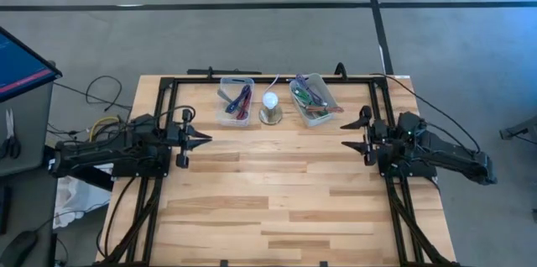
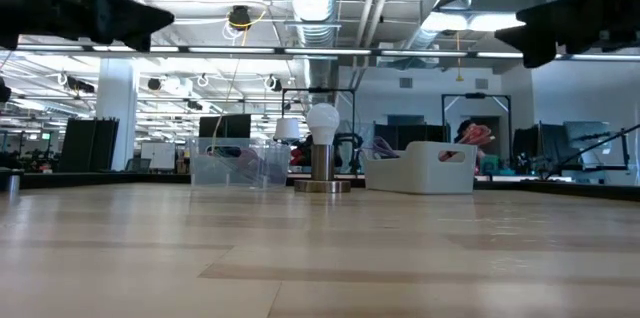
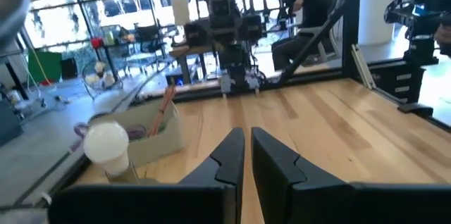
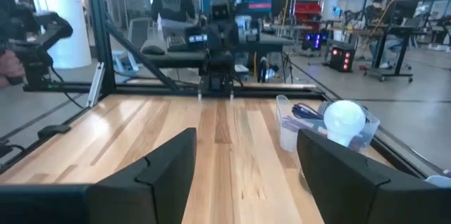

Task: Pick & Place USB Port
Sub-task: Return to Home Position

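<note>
Two bins stand at the table's far edge. The clear bin (image 1: pixel 235 102) holds red, blue and black cables; the pale bin (image 1: pixel 313 99) holds mixed colourful parts. I cannot single out a USB port in either. My left gripper (image 1: pixel 205 138) hovers shut at the table's left side and points level toward the right. My right gripper (image 1: pixel 351 130) hovers open at the right side and points level toward the left, with nothing between its fingers (image 4: pixel 169 160). Both are well short of the bins.
A white bulb on a round metal base (image 1: pixel 270 107) stands between the two bins. A black frame rail (image 1: pixel 273 77) runs around the table's far and side edges. People sit and stand in the room beyond the table.
</note>
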Robot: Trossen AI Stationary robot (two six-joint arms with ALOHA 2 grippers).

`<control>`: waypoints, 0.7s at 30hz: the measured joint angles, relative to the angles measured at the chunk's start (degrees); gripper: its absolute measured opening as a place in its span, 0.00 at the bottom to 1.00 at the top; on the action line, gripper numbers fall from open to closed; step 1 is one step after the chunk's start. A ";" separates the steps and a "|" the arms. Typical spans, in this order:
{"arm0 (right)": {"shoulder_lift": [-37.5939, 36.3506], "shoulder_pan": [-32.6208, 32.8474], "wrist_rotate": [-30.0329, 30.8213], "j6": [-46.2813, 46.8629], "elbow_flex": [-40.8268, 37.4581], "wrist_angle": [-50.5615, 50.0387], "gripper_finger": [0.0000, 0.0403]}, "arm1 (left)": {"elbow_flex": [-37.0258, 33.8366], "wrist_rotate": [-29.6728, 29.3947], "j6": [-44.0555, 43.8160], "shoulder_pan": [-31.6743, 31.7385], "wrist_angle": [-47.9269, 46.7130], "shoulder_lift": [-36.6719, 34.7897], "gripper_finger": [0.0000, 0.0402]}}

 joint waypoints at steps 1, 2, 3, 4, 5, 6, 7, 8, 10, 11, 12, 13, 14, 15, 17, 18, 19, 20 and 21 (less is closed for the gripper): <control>-1.22 0.20 0.06 0.32 -0.63 0.01 0.59 | -0.46 -0.16 -0.29 0.00 -0.11 -0.21 0.07; -2.61 0.28 0.13 0.64 -1.51 0.02 0.59 | -0.98 -0.33 -0.80 0.00 -0.09 -0.47 0.07; -3.93 0.29 0.15 0.94 -2.54 0.24 0.59 | -1.58 -0.35 -1.46 0.00 0.27 -0.92 0.07; -3.88 0.29 0.12 1.35 -3.66 1.01 0.59 | -2.23 -0.42 -1.95 0.00 0.69 -1.52 0.07; -3.89 0.31 0.12 1.93 -4.47 1.82 0.59 | -2.85 -0.38 -2.63 0.00 0.94 -2.21 0.07; -3.87 0.30 0.36 2.42 -5.08 2.87 0.59 | -3.42 -0.37 -2.94 0.00 1.15 -3.07 0.07; -3.68 0.29 0.59 2.84 -5.97 3.97 0.59 | -3.98 -0.40 -3.25 0.00 1.29 -3.80 0.07; -3.57 0.29 0.53 3.20 -6.91 5.08 0.59 | -4.48 -0.41 -3.43 0.00 1.47 -4.62 0.07; -3.85 0.29 0.71 3.59 -7.91 7.67 0.59 | -5.57 -0.40 -3.57 0.00 1.85 -6.69 0.07; -3.89 0.29 0.48 3.57 -7.93 8.07 0.59 | -6.13 -0.40 -3.91 0.00 2.33 -7.67 0.07; -3.89 0.29 0.43 3.57 -7.93 8.08 0.59 | -6.66 -0.40 -4.49 0.00 2.45 -8.69 0.07; -3.87 0.29 0.41 3.57 -7.93 7.81 0.59 | -7.36 -0.40 -4.81 0.00 2.41 -9.71 0.07; -3.87 0.30 0.42 3.59 -7.93 7.76 0.59 | -7.68 -0.30 -5.26 0.00 1.37 -10.57 0.07; -3.89 0.29 0.42 3.78 -7.93 7.80 0.59 | -7.67 -0.23 -5.92 0.00 0.35 -11.12 0.07; -3.87 0.29 0.39 4.30 -7.93 7.77 0.59 | -7.67 -0.06 -6.37 -0.02 -0.03 -11.76 0.07; -3.87 0.29 0.42 4.34 -7.93 7.76 0.59 | -7.67 0.34 -6.37 -0.02 -0.06 -11.78 0.07; -3.87 0.29 0.39 4.35 -7.95 7.78 0.59 | -7.67 0.89 -6.38 -0.02 -0.32 -11.77 0.07; -3.87 0.30 0.39 4.34 -7.95 7.76 0.59 | -7.67 1.34 -6.38 -0.02 -0.32 -11.79 0.07; -3.87 0.29 0.39 4.32 -7.95 7.76 0.59 | -7.67 1.78 -6.38 -0.02 -0.32 -11.79 0.07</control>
